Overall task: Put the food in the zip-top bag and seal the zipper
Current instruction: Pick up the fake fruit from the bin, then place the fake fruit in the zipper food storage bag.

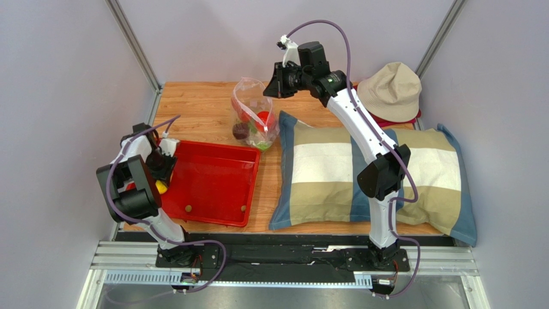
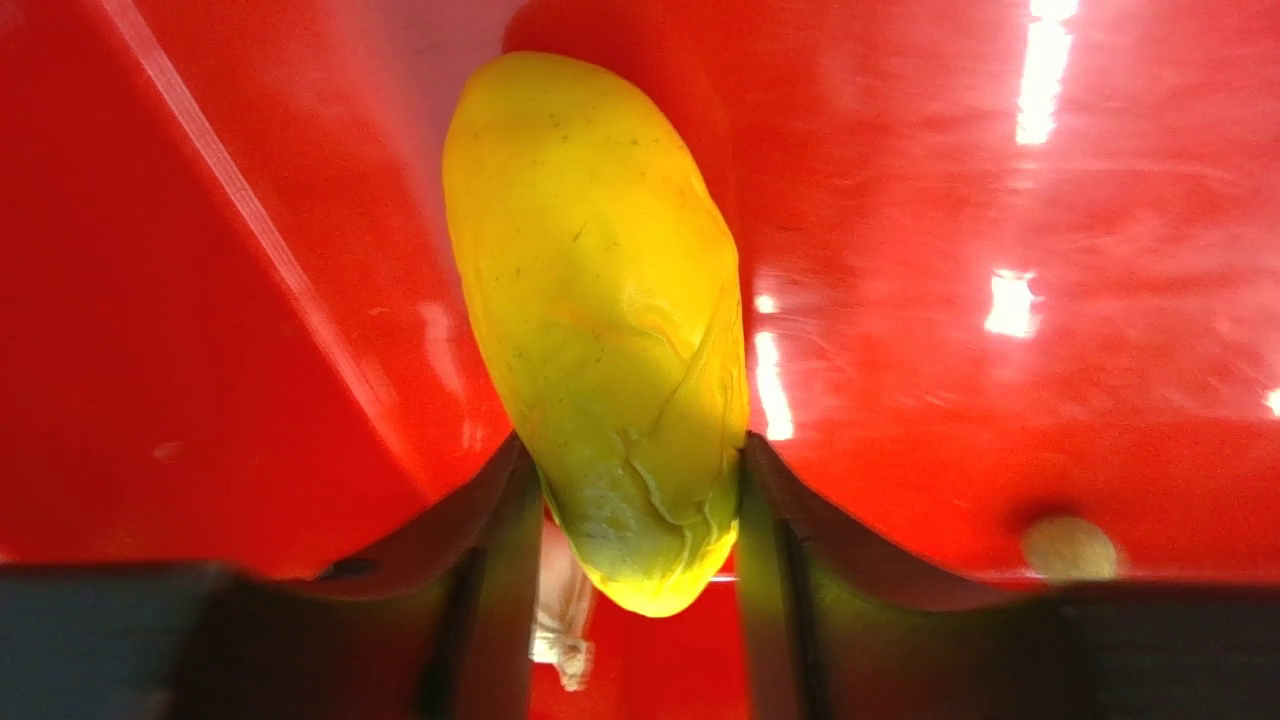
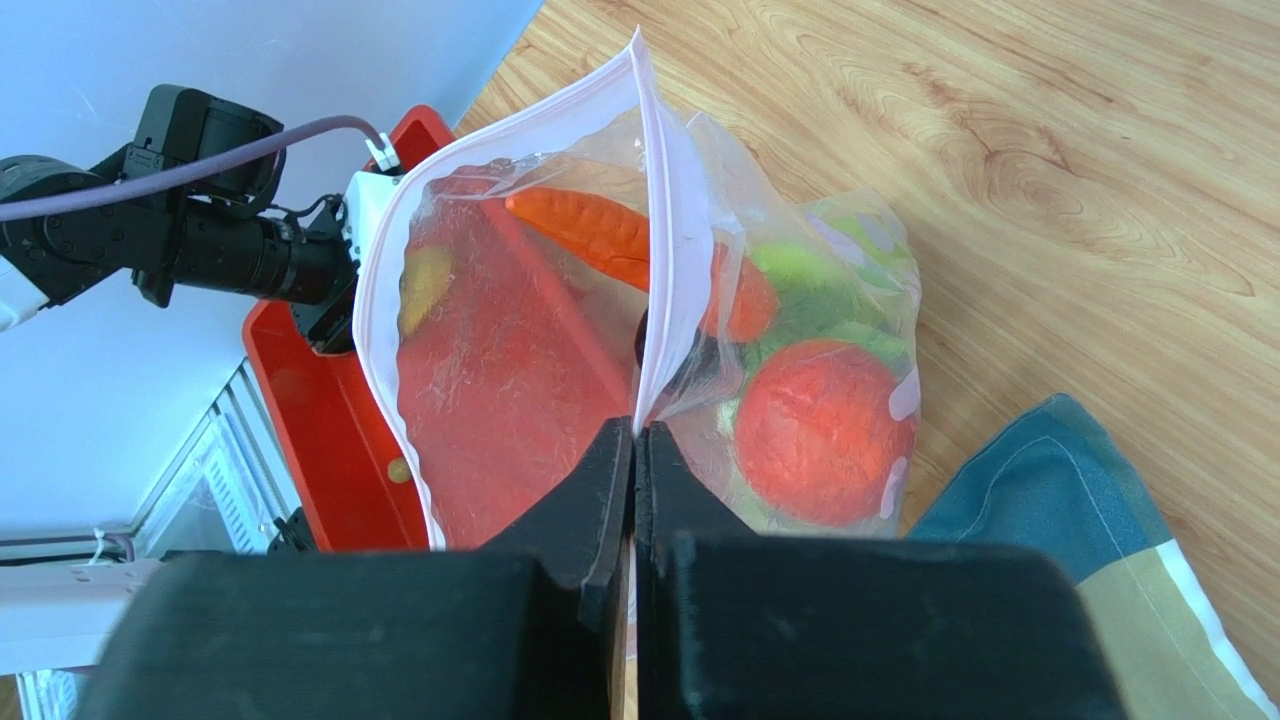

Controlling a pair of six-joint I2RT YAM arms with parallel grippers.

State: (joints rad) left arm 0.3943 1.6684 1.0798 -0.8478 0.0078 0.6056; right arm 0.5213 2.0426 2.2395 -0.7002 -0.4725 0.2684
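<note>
**Top external.** The left gripper (image 1: 161, 182) is low over the left end of the shallow red plastic tray (image 1: 219, 193), on a small yellow banana-like piece (image 1: 162, 187). This may not be the last food to collect. The right arm reaches across the striped blue-and-tan pillow (image 1: 322, 174) to hold the clear crinkly zip-top bag (image 1: 254, 119) up by its top edge. The bag stands on the wooden table (image 1: 200, 109) just beyond the tray's far corner. The likely reason is to hold the mouth open and upright for loading. A beige bucket hat (image 1: 390, 90) sits behind the pillow. The left fingers are hidden under the wrist here.

**Left wrist.** Both dark fingers (image 2: 496, 555) press the flanks of the yellow piece near its lower end, so it is pinched. Whether it has lifted off the tray floor I cannot tell. A pale scrap between the fingers and a tan spot on the tray are too blurred to name.

**Right wrist.** The right gripper (image 3: 633, 450) has its fingers pressed together on the bag's rim, nipping the thin white zipper strip (image 3: 669, 225). The mouth gapes to the left. Inside are an orange carrot (image 3: 586, 225), a round red-orange fruit (image 3: 819, 428) and something green (image 3: 812, 285). Creased plastic blurs the rest. The zipper is unsealed.
</note>
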